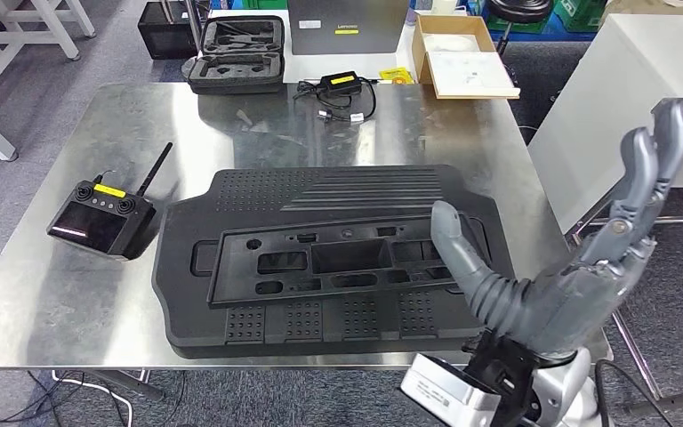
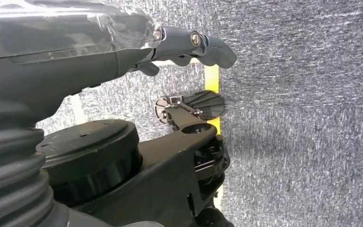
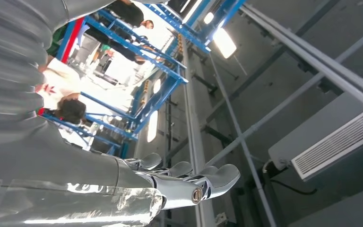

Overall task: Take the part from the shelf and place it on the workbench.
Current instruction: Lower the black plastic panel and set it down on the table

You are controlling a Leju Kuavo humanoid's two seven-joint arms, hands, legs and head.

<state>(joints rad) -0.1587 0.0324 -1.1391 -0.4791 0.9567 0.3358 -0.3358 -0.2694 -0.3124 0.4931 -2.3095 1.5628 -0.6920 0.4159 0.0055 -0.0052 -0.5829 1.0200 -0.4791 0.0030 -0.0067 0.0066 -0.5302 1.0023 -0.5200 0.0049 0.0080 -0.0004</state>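
The part is a large black moulded panel (image 1: 320,191) lying flat on the steel workbench (image 1: 62,302), with a smaller black frame (image 1: 338,262) resting on top of it. My right hand (image 1: 578,267) is raised at the bench's near right corner, just right of the part, fingers spread and holding nothing. In the right wrist view that hand (image 3: 189,182) points up at the ceiling with its fingers extended. My left hand (image 2: 184,42) hangs over the grey carpet, fingers stretched out and empty.
A black remote controller (image 1: 102,213) with an antenna lies left of the part. At the bench's far edge sit a black foam case (image 1: 236,53), a power adapter (image 1: 342,89) and a cardboard box (image 1: 458,53). A white cabinet (image 1: 622,98) stands to the right. Blue racking (image 3: 137,52) rises behind.
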